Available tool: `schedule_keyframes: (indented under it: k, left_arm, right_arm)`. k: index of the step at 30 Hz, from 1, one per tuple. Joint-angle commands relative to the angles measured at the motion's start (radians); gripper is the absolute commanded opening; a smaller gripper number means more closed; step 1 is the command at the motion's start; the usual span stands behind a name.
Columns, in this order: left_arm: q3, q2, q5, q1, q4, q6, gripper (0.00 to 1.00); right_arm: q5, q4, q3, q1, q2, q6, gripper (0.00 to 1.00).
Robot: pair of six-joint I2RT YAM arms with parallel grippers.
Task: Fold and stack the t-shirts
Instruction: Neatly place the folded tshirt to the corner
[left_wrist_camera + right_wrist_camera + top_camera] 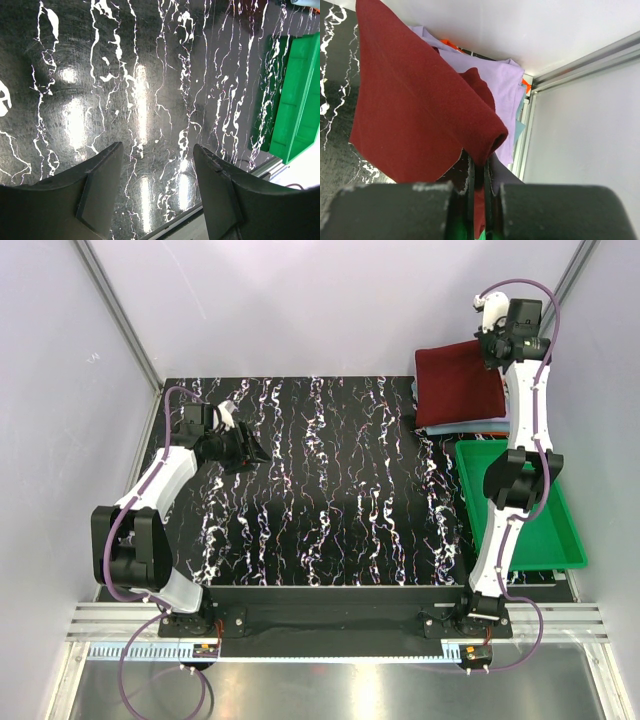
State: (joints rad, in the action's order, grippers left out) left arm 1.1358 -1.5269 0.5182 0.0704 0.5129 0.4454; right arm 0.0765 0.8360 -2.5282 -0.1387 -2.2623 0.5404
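Maroon tee (420,110): folded, at the far right corner of the worktop (330,490), on top of the pile.
Pile: lavender tee (490,80) under it, grey-blue tee (519,131) showing at the edge.
Right gripper (479,172): fingers pressed together, pinching a maroon fold.
Left gripper (157,147): fingers spread, holding nothing, above the worktop near the left edge.
Progress: apparently near the end. The folds look done and the stack is built; what is left is letting go and perhaps smoothing the pinched edge.

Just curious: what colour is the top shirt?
The shirt is dark maroon, clearest in top external view.
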Motion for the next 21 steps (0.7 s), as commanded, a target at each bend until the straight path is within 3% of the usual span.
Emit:
schedule_keyframes:
  k: [1, 21]
  left_arm:
    - [-0.005, 0.02, 0.032, 0.002, -0.048, 0.004, 0.63]
    - [-0.03, 0.01, 0.089, 0.003, -0.1, 0.022, 0.65]
  right_arm:
    - [0.031, -0.086, -0.041, -0.01, -0.006, -0.002, 0.0]
    - [0.068, -0.442, -0.124, -0.098, -0.27, -0.037, 0.0]
